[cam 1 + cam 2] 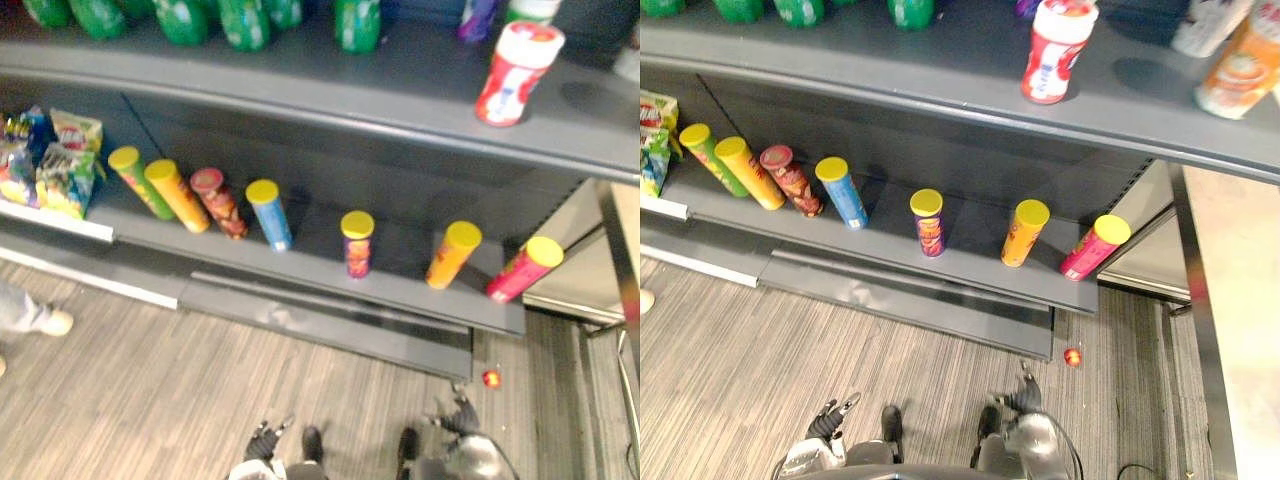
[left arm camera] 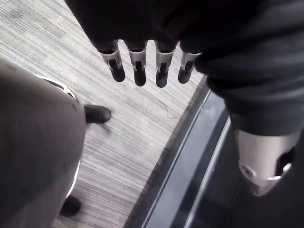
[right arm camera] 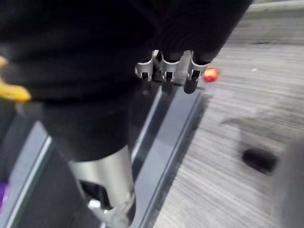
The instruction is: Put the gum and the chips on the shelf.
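Note:
A red and white gum canister (image 1: pixel 517 72) stands upright on the upper grey shelf (image 1: pixel 300 95). Several yellow-lidded chips cans stand tilted along the lower shelf (image 1: pixel 400 290), from a green one (image 1: pixel 140 182) at the left, past a blue one (image 1: pixel 270 214) and a purple one (image 1: pixel 357 243), to a pink one (image 1: pixel 524 269) at the right end. My left hand (image 1: pixel 265 440) hangs low over the floor, its fingers (image 2: pixel 139 71) straight and empty. My right hand (image 1: pixel 455 415) also hangs low, its fingers (image 3: pixel 166 71) straight, holding nothing.
A small red object (image 1: pixel 491 378) lies on the wooden floor just beyond my right hand. Green bottles (image 1: pixel 240 20) line the upper shelf's left. Snack bags (image 1: pixel 60 160) sit at the lower shelf's left end. A person's shoe (image 1: pixel 40 318) shows at far left. A pale counter (image 1: pixel 1240 330) stands right.

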### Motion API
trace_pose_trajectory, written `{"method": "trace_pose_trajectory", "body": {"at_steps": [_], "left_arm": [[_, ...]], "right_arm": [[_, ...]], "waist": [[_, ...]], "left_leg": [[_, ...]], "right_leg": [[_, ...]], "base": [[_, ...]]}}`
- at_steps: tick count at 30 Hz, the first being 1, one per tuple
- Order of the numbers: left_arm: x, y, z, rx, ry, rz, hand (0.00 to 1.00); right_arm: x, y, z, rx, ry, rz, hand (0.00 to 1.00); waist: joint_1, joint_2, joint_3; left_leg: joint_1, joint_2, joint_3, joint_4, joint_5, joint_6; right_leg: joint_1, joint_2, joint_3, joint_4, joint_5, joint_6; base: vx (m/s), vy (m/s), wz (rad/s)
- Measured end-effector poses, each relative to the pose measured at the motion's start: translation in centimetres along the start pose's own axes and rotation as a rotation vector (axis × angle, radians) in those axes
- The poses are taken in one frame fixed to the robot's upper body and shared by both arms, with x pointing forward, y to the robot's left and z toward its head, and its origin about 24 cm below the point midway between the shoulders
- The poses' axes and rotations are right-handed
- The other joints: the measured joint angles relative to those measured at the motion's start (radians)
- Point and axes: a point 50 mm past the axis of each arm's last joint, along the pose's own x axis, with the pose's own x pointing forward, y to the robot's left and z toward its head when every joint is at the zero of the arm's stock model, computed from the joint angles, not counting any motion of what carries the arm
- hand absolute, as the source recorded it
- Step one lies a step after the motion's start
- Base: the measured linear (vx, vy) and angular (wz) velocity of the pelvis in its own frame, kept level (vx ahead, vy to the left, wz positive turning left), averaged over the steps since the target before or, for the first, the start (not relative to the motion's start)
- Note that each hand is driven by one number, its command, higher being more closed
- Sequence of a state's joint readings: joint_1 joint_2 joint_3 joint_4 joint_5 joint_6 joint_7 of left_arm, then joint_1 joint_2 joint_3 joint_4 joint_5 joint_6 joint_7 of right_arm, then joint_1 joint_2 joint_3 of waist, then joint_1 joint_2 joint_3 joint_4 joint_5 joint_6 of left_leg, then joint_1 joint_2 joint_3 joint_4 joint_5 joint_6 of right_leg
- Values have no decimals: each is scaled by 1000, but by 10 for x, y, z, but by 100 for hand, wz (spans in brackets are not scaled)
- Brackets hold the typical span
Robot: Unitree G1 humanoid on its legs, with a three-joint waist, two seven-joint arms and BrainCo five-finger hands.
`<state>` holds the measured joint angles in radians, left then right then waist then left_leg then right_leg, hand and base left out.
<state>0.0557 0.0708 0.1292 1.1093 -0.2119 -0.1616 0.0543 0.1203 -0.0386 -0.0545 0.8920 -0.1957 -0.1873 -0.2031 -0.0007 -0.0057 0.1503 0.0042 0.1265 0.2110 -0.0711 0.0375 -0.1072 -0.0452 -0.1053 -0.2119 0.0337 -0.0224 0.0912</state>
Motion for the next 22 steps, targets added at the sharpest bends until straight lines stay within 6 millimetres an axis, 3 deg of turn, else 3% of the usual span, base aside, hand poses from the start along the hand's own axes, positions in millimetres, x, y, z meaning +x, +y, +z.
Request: {"method": "trace_pose_trajectory", "body": {"at_steps": [7,9,14,17,22], "left_arm": [[-4,5,-15,-46,50,4,0],[-5,5,-20,-72,71,7,0],[-7,7,-25,-111,98,21,0],[-8,8,-29,-123,118,18,0],[-8,8,-31,-130,121,15,0]], "right_arm": [[-7,-28,-41,180,187,-69,0],[-20,-32,-68,250,305,-93,0],[-46,-33,-108,533,497,-217,0],[-52,-32,-117,684,534,-272,0],[-52,-30,-117,751,548,-291,0]], "waist": [[-19,0,-42],[-21,5,-49],[-25,23,-58],[-25,29,-68],[-26,31,-73]], "left_leg": [[85,-1,25,-21,-14,-6],[92,-1,25,-21,-17,-5],[104,1,38,-22,-23,-6],[117,5,53,-22,-36,-9],[119,3,55,-22,-39,-8]], "right_leg": [[77,4,13,-33,1,2],[88,4,13,-39,1,3],[98,10,28,-51,4,6],[105,16,42,-66,6,7],[107,16,45,-68,6,7]], "base": [[45,10,-7],[33,10,0],[20,0,-8],[12,-1,-16],[36,6,-3]]}}
